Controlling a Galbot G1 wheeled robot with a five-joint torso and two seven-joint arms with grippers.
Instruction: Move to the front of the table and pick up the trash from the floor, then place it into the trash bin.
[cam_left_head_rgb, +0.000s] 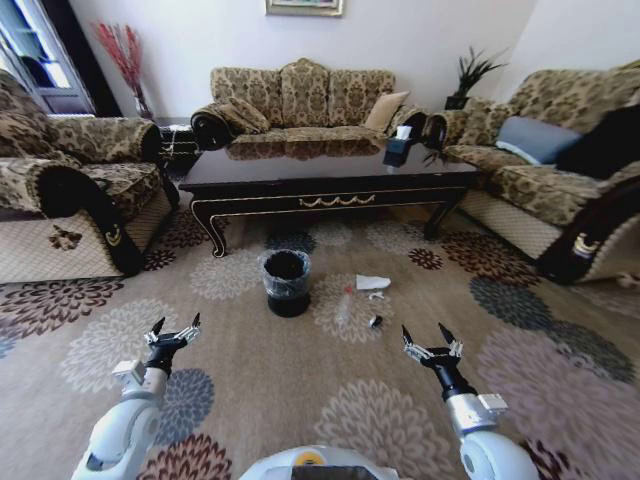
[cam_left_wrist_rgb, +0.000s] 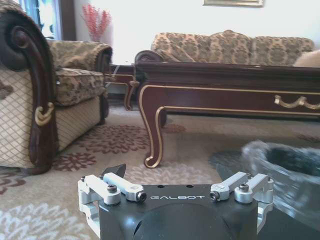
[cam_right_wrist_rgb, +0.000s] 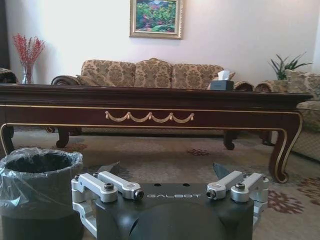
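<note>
Head view: the trash lies on the floor (cam_left_head_rgb: 300, 390) in front of the table (cam_left_head_rgb: 330, 170), just right of the trash bin (cam_left_head_rgb: 287, 282). It comprises a crumpled white paper (cam_left_head_rgb: 372, 283), a clear plastic bottle (cam_left_head_rgb: 345, 305) lying on its side, and a small dark scrap (cam_left_head_rgb: 375, 321) nearest the robot. The trash bin stands upright on the carpet below the middle of the table's front edge, its plastic liner folded over the rim. Left gripper (cam_left_head_rgb: 174, 329) is held low above the carpet, on the robot's side of the bin and to its left, forearm angled forward, fingers spread wide and empty. Right gripper (cam_left_head_rgb: 430, 336) is held at a similar height, on the robot's side of the trash and slightly right of it, fingers likewise spread wide and empty.
</note>
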